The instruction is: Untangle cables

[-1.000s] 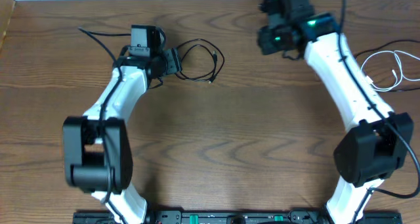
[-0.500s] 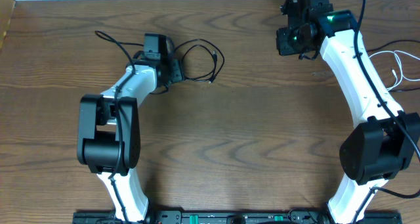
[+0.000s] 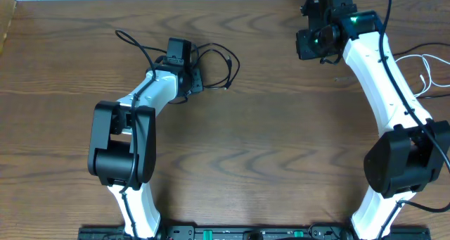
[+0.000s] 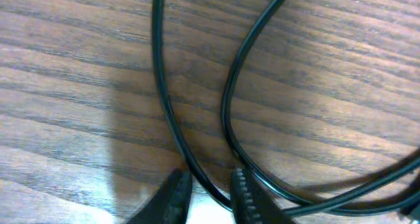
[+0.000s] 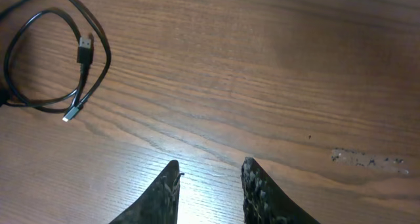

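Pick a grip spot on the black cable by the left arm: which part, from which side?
Take the left strand of the black cable, mid-run, away from its plugs. Come straight down from above, jaws across the strand. It lies flat on the table, and the two strands run apart there, so one fits alone. The left gripper straddles it.

Overhead: fixed, straight down on whole table (image 3: 232,127), far off. L wrist: v. close, down past left gripper (image 4: 209,184) tips, black cable (image 4: 161,86) just ahead. R wrist: higher, past right gripper (image 5: 210,175); same cable far ahead-left, also in overhead.
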You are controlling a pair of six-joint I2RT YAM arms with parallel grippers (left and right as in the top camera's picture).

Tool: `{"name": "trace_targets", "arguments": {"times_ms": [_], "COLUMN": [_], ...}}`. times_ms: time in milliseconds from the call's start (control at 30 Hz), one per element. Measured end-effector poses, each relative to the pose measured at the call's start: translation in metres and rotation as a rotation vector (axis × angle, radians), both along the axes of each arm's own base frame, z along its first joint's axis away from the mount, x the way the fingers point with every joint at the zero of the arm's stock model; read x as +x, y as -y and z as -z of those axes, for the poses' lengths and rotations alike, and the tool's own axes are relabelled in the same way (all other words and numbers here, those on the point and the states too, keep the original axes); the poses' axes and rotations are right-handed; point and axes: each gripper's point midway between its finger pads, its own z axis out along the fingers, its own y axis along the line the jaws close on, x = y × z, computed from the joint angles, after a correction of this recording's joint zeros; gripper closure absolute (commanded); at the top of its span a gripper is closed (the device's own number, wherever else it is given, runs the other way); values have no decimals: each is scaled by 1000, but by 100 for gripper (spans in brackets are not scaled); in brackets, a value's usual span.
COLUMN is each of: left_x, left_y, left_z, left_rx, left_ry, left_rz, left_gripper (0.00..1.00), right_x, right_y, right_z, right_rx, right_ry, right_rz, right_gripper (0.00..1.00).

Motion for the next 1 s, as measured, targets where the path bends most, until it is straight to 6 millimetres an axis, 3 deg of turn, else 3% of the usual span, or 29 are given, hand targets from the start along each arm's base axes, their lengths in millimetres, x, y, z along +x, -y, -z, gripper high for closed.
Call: {"name": "trace_targets", "arguments": {"times_ms": [67, 267, 367, 500, 667, 767, 800, 900, 1000], "left_x": [0, -5, -8, -3, -6, -16, -19, -28, -40], "left_y": [-1, -2, -1, 10, 32, 39, 39, 35, 22], "left_z": [0, -1, -11, -60, -144, -174, -176, -168, -149], "left_rx": [5, 9, 1, -71, -210, -260, -262, -240, -175], "left_ry": [-1, -20, -14, 87, 256, 302, 298, 249, 165], "left_rz": [1, -5, -2, 24, 96, 131, 132, 120, 75], "left_gripper": [92, 93, 92, 92, 92, 92, 92, 68, 63], "right_x": [0, 0, 0, 1, 0, -1, -2, -2, 6], "right_y": [0, 0, 0, 0, -2, -9, -14, -29, -49], "right_z": [0, 0, 0, -1, 0, 2, 4, 15, 31], "right_rx": [0, 1, 1, 2, 3, 21, 35, 79, 113], "right_ry": [-1, -1, -1, 3, 2, -8, -15, -39, -41], "right_rz": [0, 3, 2, 3, -2, -19, -30, -66, -103], "right_gripper": [73, 68, 68, 68, 68, 67, 67, 64, 63]}}
